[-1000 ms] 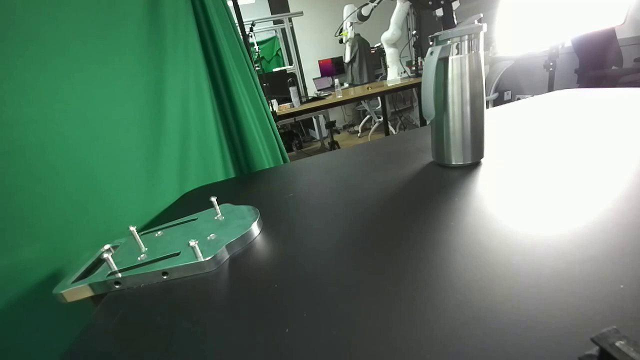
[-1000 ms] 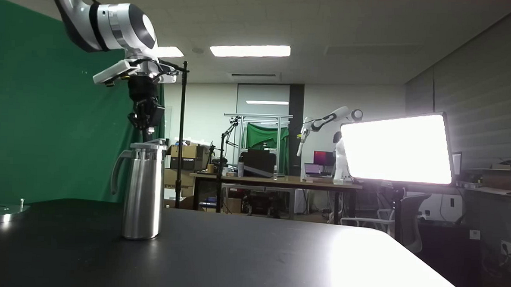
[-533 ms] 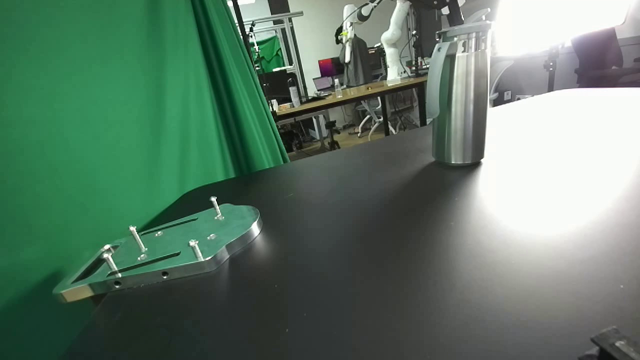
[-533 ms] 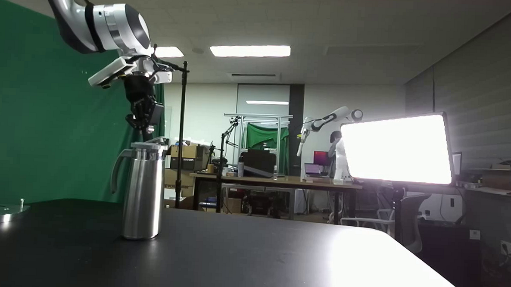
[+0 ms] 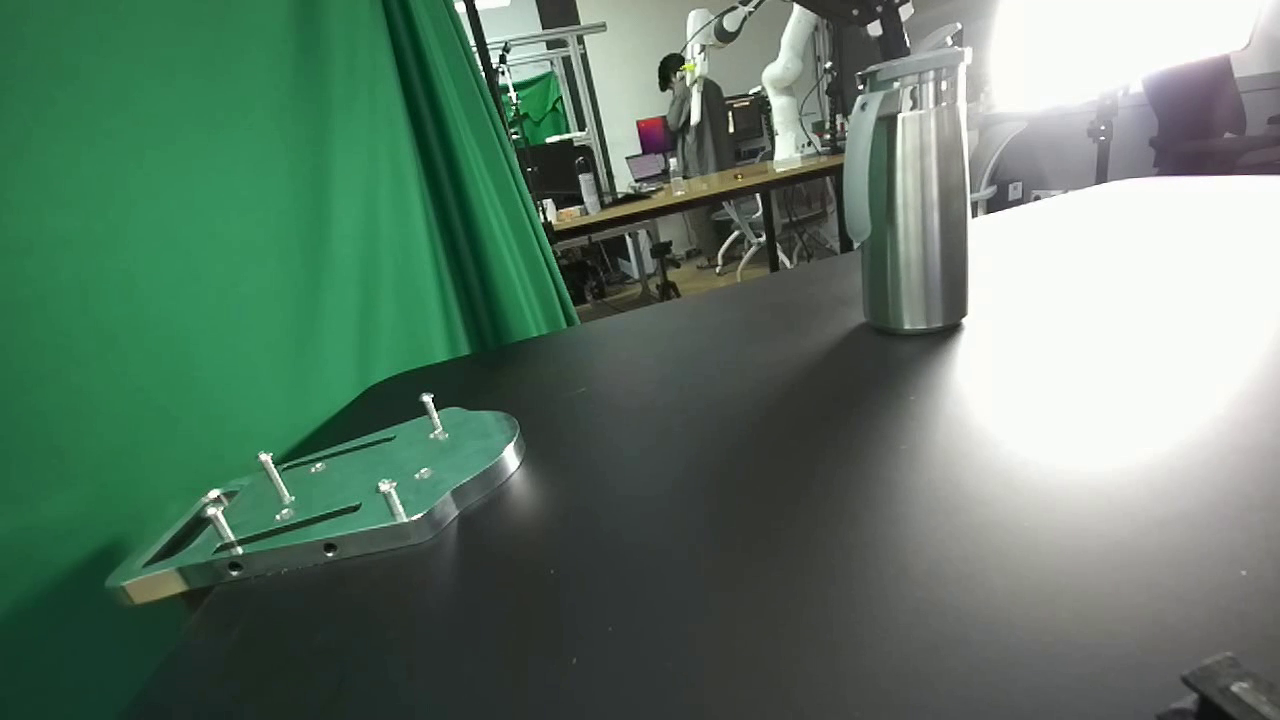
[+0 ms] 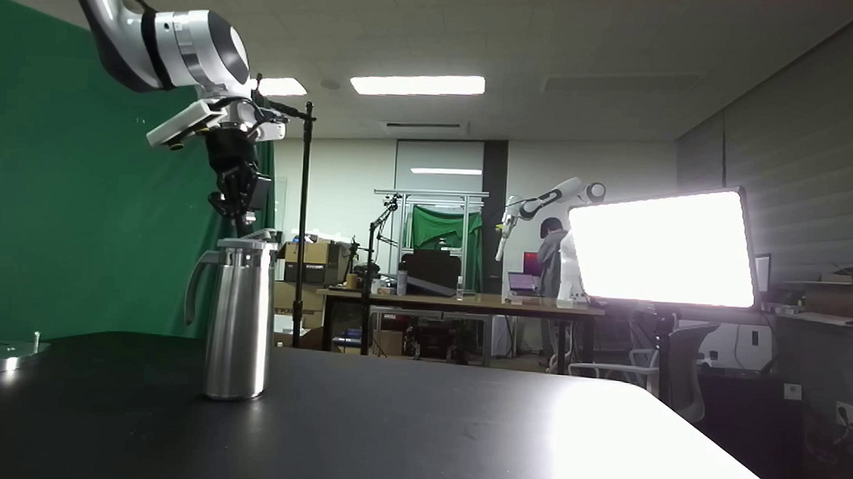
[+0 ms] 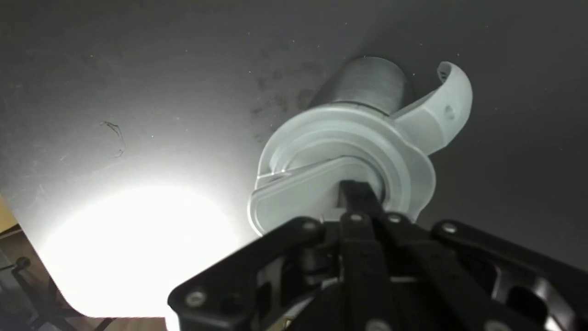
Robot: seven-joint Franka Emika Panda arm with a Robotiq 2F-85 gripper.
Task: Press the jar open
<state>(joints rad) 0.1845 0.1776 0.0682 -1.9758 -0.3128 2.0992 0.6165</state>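
Note:
The jar stands upright on the black table in both exterior views [image 5: 915, 215] [image 6: 239, 325]. It is a tall brushed silvery cylinder with a grey handle and lid. In the wrist view its pale lid [image 7: 298, 197] shows from above, with the flap's spout end tilted up. My gripper [image 7: 360, 193] has its fingers together, with the tip on the inner end of the flap. In an exterior view the gripper [image 6: 242, 226] points down onto the lid top, slightly tilted. Nothing shows between the fingers. The exact contact point is partly hidden by the fingers.
A flat greenish plate with upright pegs [image 5: 360, 490] lies at the table edge by the green curtain [image 5: 250, 200]. The jar's handle [image 7: 441, 108] sticks out to one side. A bright light panel [image 6: 660, 246] and a pole stand [image 6: 302, 227] are behind the table.
Half a second ago the jar leaned a little, its top shifted right in an exterior view; now it is upright again. The arm has shifted and tilted slightly. A background person has moved.

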